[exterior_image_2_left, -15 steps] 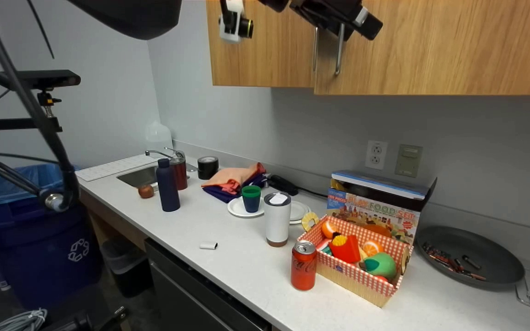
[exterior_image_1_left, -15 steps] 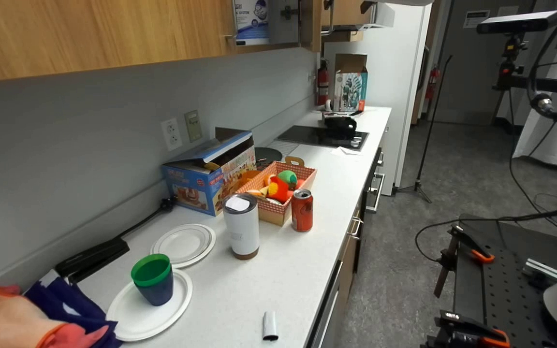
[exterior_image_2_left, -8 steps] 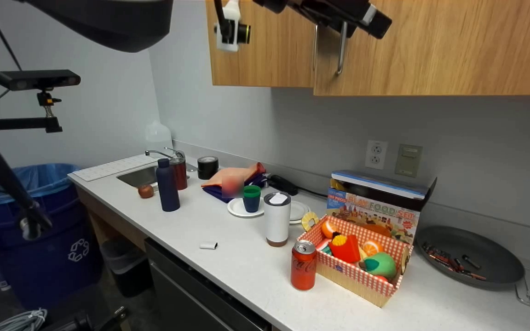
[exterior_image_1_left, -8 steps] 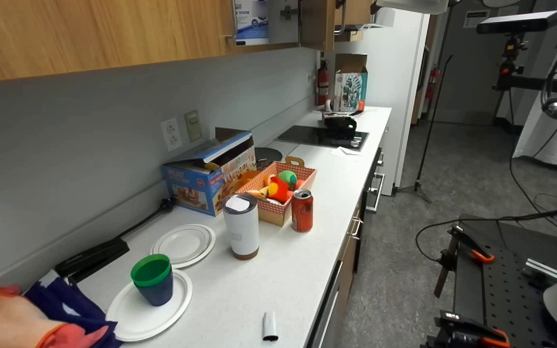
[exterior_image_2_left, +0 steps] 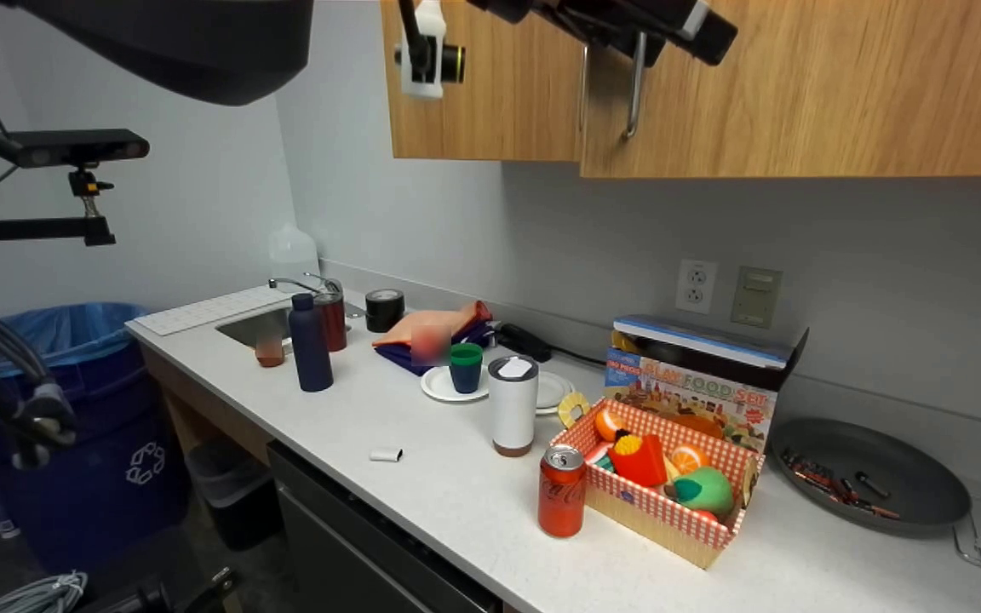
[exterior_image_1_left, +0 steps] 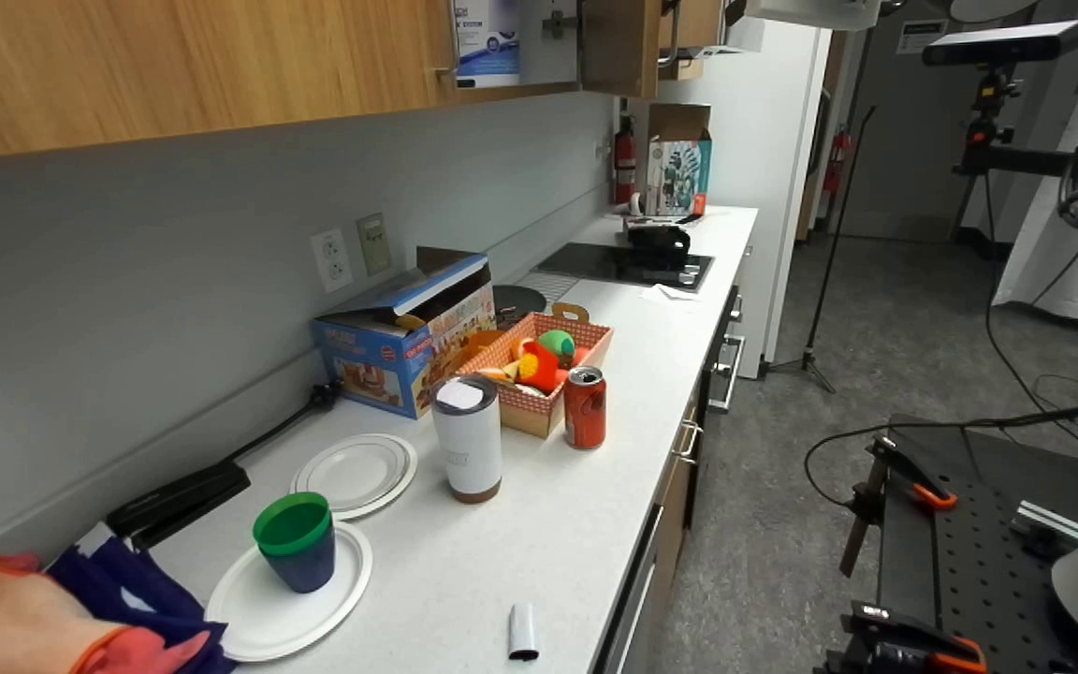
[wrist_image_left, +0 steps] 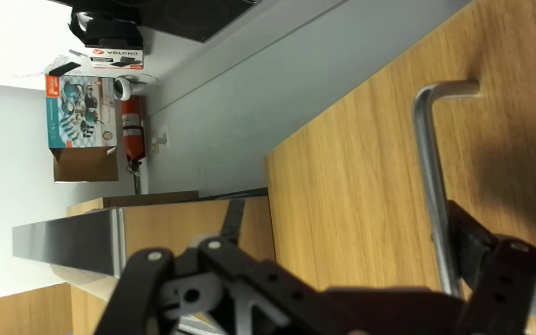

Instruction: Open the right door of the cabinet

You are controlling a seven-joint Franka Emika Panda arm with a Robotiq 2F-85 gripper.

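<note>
The right cabinet door (exterior_image_2_left: 806,85) is wood-coloured and stands partly open. It also shows swung out in an exterior view (exterior_image_1_left: 619,42) and fills much of the wrist view (wrist_image_left: 342,186). Its metal bar handle (wrist_image_left: 428,153) passes between my open gripper fingers (wrist_image_left: 345,211). The right-hand finger lies against or very near the handle; the other finger is well away from it, past the door's edge. In an exterior view the black gripper (exterior_image_2_left: 669,41) is at the upper part of the handle (exterior_image_2_left: 637,89). The left cabinet door (exterior_image_1_left: 193,65) is shut.
A white and blue box (exterior_image_1_left: 488,42) stands inside the cabinet. Below on the counter are a white tumbler (exterior_image_2_left: 513,409), a red can (exterior_image_2_left: 562,494), a toy food basket (exterior_image_2_left: 652,511) and a play food box (exterior_image_2_left: 695,387). A range hood (wrist_image_left: 68,237) is beside the door.
The right door has swung further outward, its free edge moving away from the cabinet. The gripper and arm have moved along with the handle. The counter objects have stayed put.
</note>
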